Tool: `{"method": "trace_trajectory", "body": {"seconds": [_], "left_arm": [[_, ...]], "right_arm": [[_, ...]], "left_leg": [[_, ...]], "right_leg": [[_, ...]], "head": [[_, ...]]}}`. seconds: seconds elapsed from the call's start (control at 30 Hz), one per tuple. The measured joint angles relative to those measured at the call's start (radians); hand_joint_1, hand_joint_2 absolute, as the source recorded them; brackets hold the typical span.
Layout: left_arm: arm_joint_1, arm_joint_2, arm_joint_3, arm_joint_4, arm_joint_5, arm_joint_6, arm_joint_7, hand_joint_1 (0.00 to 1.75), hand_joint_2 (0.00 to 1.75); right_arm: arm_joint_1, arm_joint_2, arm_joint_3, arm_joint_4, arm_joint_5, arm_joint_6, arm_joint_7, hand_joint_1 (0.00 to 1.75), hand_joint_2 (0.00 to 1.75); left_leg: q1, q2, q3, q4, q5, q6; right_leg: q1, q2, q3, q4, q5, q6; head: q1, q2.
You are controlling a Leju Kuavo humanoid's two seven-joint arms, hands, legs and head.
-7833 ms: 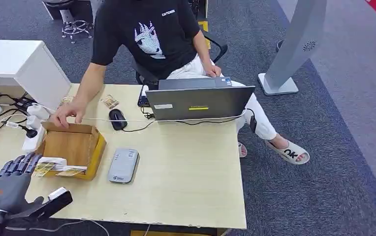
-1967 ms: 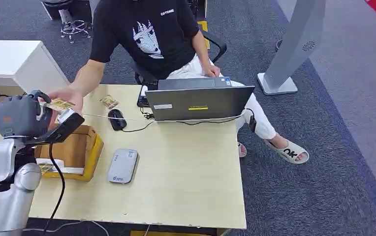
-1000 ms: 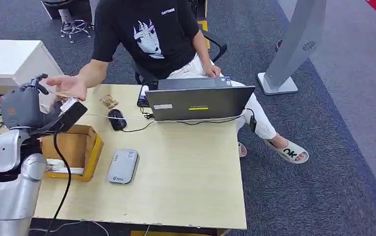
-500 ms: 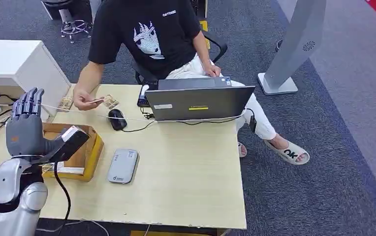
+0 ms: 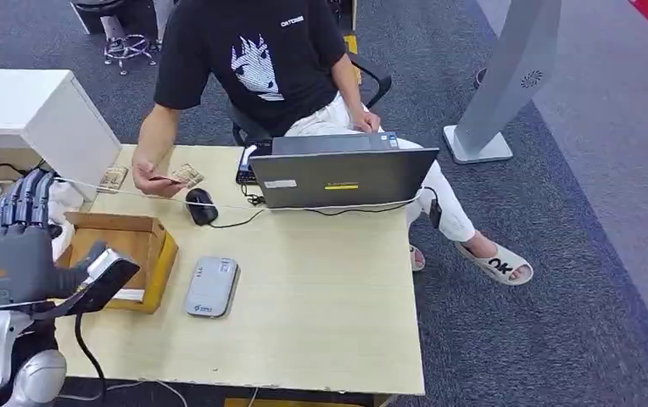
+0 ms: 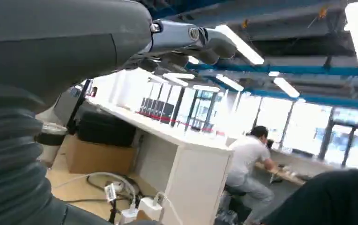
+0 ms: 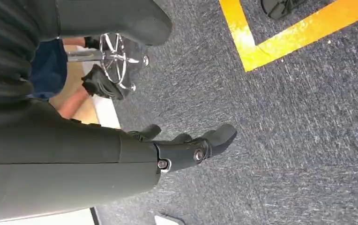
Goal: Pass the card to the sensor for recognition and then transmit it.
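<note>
Both hands held nothing: left hand [image 5: 17,246] spread above the box [image 5: 125,254], right hand [image 7: 186,147] loosely extended over carpet. Person's hand [image 5: 155,178] held the card [image 5: 168,179].

Floor: dark grey carpet [image 5: 558,280], yellow tape line [image 7: 303,37] in right wrist view. Light wood table [image 5: 321,314], white cabinet [image 5: 41,110] beside it, grey pillar stand [image 5: 507,76] on the carpet. Left wrist view: ceiling strip lights [image 6: 242,44], big bright windows [image 6: 261,117], long white counter [image 6: 167,133], probably an open office.
</note>
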Motion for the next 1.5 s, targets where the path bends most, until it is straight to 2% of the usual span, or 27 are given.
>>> {"method": "trace_trajectory", "body": {"seconds": [0.1, 0.2, 0.27, 0.33, 0.4, 0.47, 0.53, 0.57, 0.67, 0.73, 0.8, 0.87, 0.93, 1.03, 1.1, 1.23, 1.33, 1.5], "left_arm": [[0.134, -0.029, 0.025, -0.090, 0.004, 0.133, -0.063, 0.00, 1.75], [0.268, -0.091, 0.069, -0.186, 0.043, 0.278, -0.145, 0.00, 1.75], [0.346, -0.139, 0.096, -0.239, 0.119, 0.315, -0.201, 0.00, 1.75], [0.401, -0.188, 0.138, -0.282, 0.228, 0.314, -0.260, 0.00, 1.75], [0.433, -0.241, 0.191, -0.308, 0.337, 0.270, -0.331, 0.00, 1.75], [0.447, -0.303, 0.260, -0.323, 0.445, 0.204, -0.410, 0.00, 1.75], [0.442, -0.376, 0.336, -0.329, 0.485, 0.109, -0.485, 0.00, 1.75], [0.438, -0.406, 0.376, -0.330, 0.492, 0.076, -0.504, 0.00, 1.75], [0.437, -0.466, 0.476, -0.329, 0.539, 0.080, -0.494, 0.00, 1.75], [0.438, -0.493, 0.517, -0.325, 0.584, 0.110, -0.466, 0.00, 1.75], [0.438, -0.514, 0.560, -0.300, 0.630, 0.167, -0.430, 0.00, 1.75], [0.438, -0.529, 0.605, -0.255, 0.678, 0.226, -0.406, 0.00, 1.75], [0.439, -0.539, 0.633, -0.222, 0.713, 0.257, -0.402, 0.00, 1.75], [0.436, -0.551, 0.665, -0.148, 0.760, 0.324, -0.321, 0.00, 1.75], [0.420, -0.554, 0.690, -0.087, 0.791, 0.343, -0.275, 0.00, 1.75], [0.297, -0.564, 0.822, 0.181, 0.903, 0.350, -0.258, 0.00, 1.75], [0.193, -0.573, 0.970, 0.454, 0.889, 0.352, -0.243, 0.00, 1.75], [0.068, -0.574, 1.170, 0.794, 0.922, 0.305, -0.253, 0.00, 1.75]], "right_arm": [[0.004, 0.003, -0.015, 0.000, -0.002, -0.007, 0.014, 0.00, 1.75], [0.009, 0.008, -0.025, 0.000, 0.001, -0.016, 0.020, 0.00, 1.75], [0.009, 0.011, -0.032, 0.000, 0.005, -0.017, 0.013, 0.00, 1.75], [0.009, 0.013, -0.040, -0.001, 0.007, -0.017, -0.011, 0.00, 1.75], [0.007, 0.013, -0.047, -0.002, 0.010, -0.017, -0.036, 0.00, 1.75], [0.006, 0.013, -0.053, -0.003, 0.011, -0.017, -0.055, 0.00, 1.75], [0.004, 0.013, -0.062, -0.003, 0.017, -0.018, -0.063, 0.00, 1.75], [0.003, 0.013, -0.066, -0.003, 0.019, -0.019, -0.061, 0.00, 1.75], [0.002, 0.014, -0.076, -0.003, 0.019, -0.021, -0.048, 0.00, 1.75], [0.002, 0.016, -0.085, -0.003, 0.018, -0.026, -0.035, 0.00, 1.75], [0.002, 0.021, -0.094, -0.003, 0.019, -0.032, -0.021, 0.00, 1.75], [0.003, 0.025, -0.098, -0.003, 0.022, -0.036, -0.009, 0.00, 1.75], [0.003, 0.028, -0.101, -0.003, 0.026, -0.037, -0.004, 0.00, 1.75], [0.002, 0.030, -0.110, -0.003, 0.038, -0.040, -0.003, 0.00, 1.75], [0.003, 0.030, -0.112, -0.003, 0.043, -0.042, -0.013, 0.00, 1.75], [-0.002, 0.029, -0.113, -0.004, 0.064, -0.048, -0.056, 0.00, 1.75], [-0.004, 0.024, -0.113, -0.004, 0.092, -0.048, -0.063, 0.00, 1.75], [-0.006, 0.023, -0.113, -0.004, 0.106, -0.048, -0.064, 0.00, 1.75]], "left_leg": [[0.000, 0.002, 0.000, 0.000, -0.002, 0.001], [-0.001, 0.002, 0.000, 0.000, -0.005, 0.003], [-0.001, 0.002, 0.000, 0.000, -0.006, 0.004], [-0.001, 0.002, 0.000, 0.000, -0.007, 0.004], [-0.001, 0.001, 0.000, 0.000, -0.007, 0.004], [-0.001, 0.001, 0.001, 0.000, -0.007, 0.004], [-0.002, -0.001, 0.001, 0.000, -0.007, 0.004], [-0.002, -0.001, 0.002, 0.000, -0.007, 0.004], [-0.002, -0.001, 0.003, 0.000, -0.007, 0.004], [-0.002, -0.002, 0.003, 0.000, -0.007, 0.004], [-0.002, -0.002, 0.003, 0.000, -0.007, 0.004], [-0.002, -0.001, 0.003, 0.000, -0.007, 0.004], [-0.001, -0.003, 0.003, 0.000, -0.007, 0.004], [-0.002, -0.002, 0.003, 0.000, -0.007, 0.004], [-0.003, -0.003, 0.003, 0.000, -0.007, 0.004], [-0.004, -0.004, 0.004, 0.000, -0.007, 0.005], [-0.005, -0.004, 0.005, 0.000, -0.006, 0.006], [-0.006, -0.004, 0.005, 0.001, -0.006, 0.007]], "right_leg": [[0.000, 0.002, -0.001, 0.000, -0.001, 0.000], [0.000, 0.001, -0.001, -0.001, -0.004, 0.003], [-0.001, 0.001, 0.000, -0.001, -0.004, 0.003], [-0.001, 0.001, 0.000, -0.002, -0.005, 0.004], [-0.002, -0.001, 0.000, -0.002, -0.005, 0.004], [-0.002, -0.001, 0.001, -0.002, -0.005, 0.004], [-0.002, -0.003, 0.002, -0.002, -0.005, 0.004], [-0.002, -0.002, 0.003, -0.002, -0.005, 0.004], [-0.002, -0.001, 0.003, -0.002, -0.005, 0.004], [-0.002, -0.002, 0.003, -0.002, -0.005, 0.004], [-0.002, -0.002, 0.004, -0.002, -0.005, 0.004], [-0.002, -0.002, 0.003, -0.002, -0.005, 0.004], [-0.002, -0.003, 0.004, -0.002, -0.006, 0.004], [-0.002, -0.003, 0.004, -0.002, -0.006, 0.005], [-0.002, -0.003, 0.004, -0.002, -0.006, 0.005], [-0.003, -0.005, 0.006, -0.002, -0.006, 0.005], [-0.004, -0.005, 0.006, -0.002, -0.006, 0.005], [-0.006, -0.005, 0.007, -0.002, -0.006, 0.006]], "head": [[0.000, 0.000], [0.000, 0.000], [0.000, 0.000], [0.000, 0.000], [0.000, 0.000], [0.000, 0.000], [0.000, 0.000], [0.001, 0.000], [0.000, 0.000], [0.000, 0.000], [0.000, 0.000], [0.000, 0.000], [0.001, 0.000], [0.001, 0.000], [0.001, 0.000], [0.003, 0.000], [-0.001, 0.000], [0.002, 0.000]]}}
